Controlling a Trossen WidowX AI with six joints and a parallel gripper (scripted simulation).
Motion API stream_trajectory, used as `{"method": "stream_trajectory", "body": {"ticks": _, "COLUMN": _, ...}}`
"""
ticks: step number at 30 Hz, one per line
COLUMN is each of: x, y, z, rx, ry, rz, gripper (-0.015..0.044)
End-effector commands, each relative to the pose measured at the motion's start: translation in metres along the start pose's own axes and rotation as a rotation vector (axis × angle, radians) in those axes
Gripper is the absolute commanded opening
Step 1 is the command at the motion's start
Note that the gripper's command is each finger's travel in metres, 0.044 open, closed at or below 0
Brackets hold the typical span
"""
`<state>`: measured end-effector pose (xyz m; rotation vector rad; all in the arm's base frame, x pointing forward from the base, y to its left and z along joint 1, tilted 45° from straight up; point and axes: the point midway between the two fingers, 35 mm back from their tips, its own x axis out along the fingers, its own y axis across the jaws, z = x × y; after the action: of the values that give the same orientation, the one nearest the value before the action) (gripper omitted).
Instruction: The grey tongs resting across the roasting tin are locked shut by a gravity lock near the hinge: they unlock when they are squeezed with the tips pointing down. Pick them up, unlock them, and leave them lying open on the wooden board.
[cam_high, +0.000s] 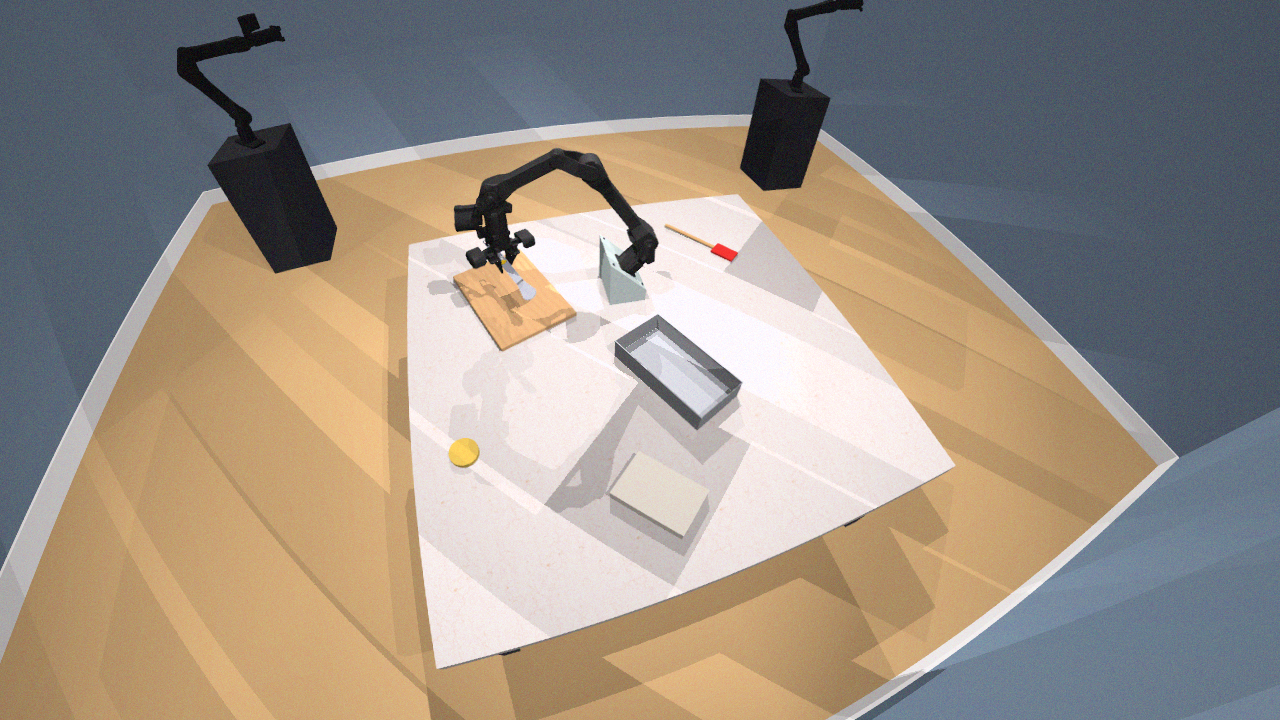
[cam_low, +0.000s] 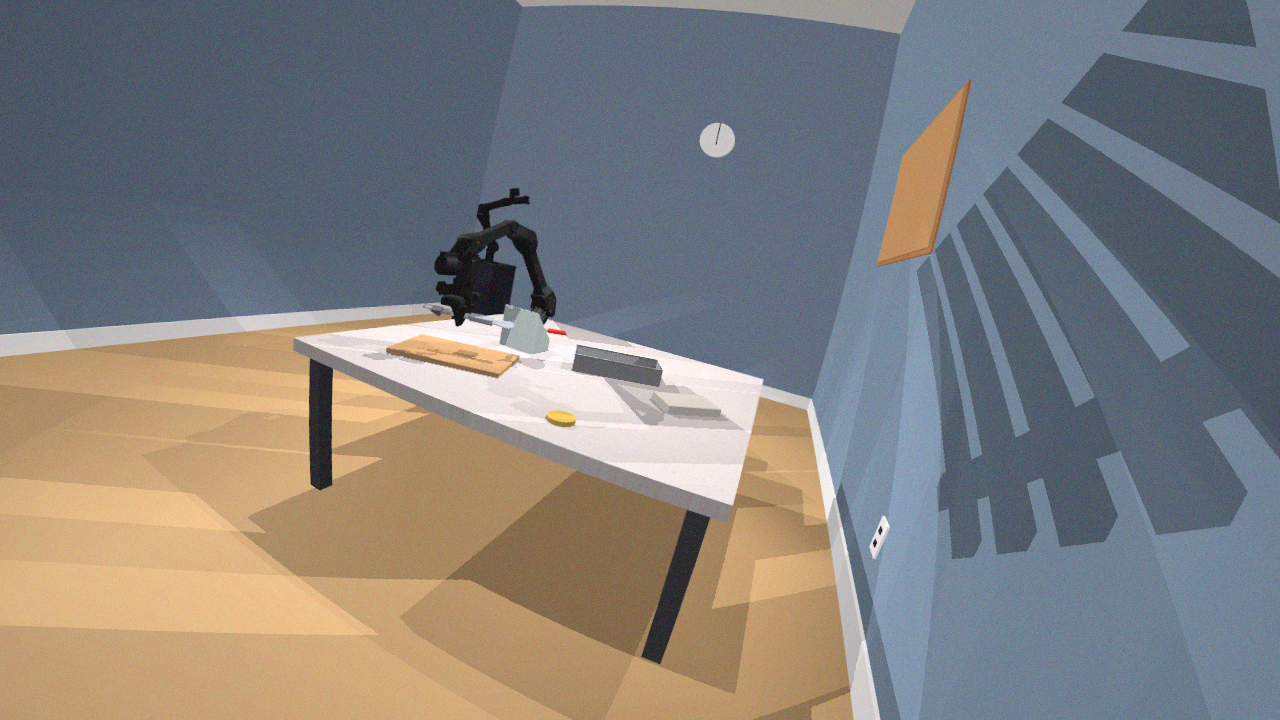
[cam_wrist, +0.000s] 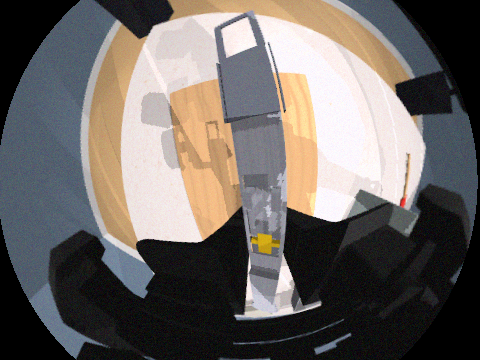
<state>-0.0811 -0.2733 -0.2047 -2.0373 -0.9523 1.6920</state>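
My gripper (cam_high: 504, 266) (cam_low: 459, 318) (cam_wrist: 257, 207) is shut on the grey tongs (cam_high: 523, 288) (cam_low: 486, 319) (cam_wrist: 257, 150) around the middle of their length. The tongs are in the air above the wooden board (cam_high: 537, 324) (cam_low: 487, 362) (cam_wrist: 302, 125), nearly level, with the pale tip end slightly lower and toward the arm's base. The framed loop end points away. A small yellow piece (cam_wrist: 264, 243) shows on the tongs between the fingers. Their arms look close together. The roasting tin (cam_high: 662, 396) (cam_low: 617, 370) is empty.
A pale green wedge (cam_high: 620, 277) (cam_low: 525, 331) stands at the arm's base, near the tip end's side. A red-headed brush (cam_high: 724, 252) (cam_wrist: 403, 202) lies beyond it. A yellow disc (cam_high: 463, 452) (cam_low: 561, 418) and a cream block (cam_high: 659, 492) (cam_low: 685, 402) lie farther off.
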Motion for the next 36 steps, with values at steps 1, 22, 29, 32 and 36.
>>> {"method": "stream_trajectory", "body": {"ticks": 1, "x": 0.006, "y": 0.000, "z": 0.001, "rx": -0.004, "ry": -0.003, "rz": 0.000, "gripper": -0.0150}}
{"method": "stream_trajectory", "body": {"ticks": 22, "x": 0.040, "y": -0.003, "z": -0.001, "rx": -0.004, "ry": -0.003, "rz": -0.001, "gripper": -0.0150}}
{"method": "stream_trajectory", "body": {"ticks": 29, "x": 0.052, "y": -0.004, "z": -0.002, "rx": -0.004, "ry": -0.003, "rz": -0.001, "gripper": -0.0150}}
{"method": "stream_trajectory", "body": {"ticks": 32, "x": 0.055, "y": -0.005, "z": -0.002, "rx": -0.003, "ry": -0.003, "rz": -0.001, "gripper": -0.0150}}
{"method": "stream_trajectory", "body": {"ticks": 36, "x": 0.055, "y": -0.005, "z": -0.003, "rx": 0.000, "ry": 0.001, "rz": -0.003, "gripper": -0.0124}}
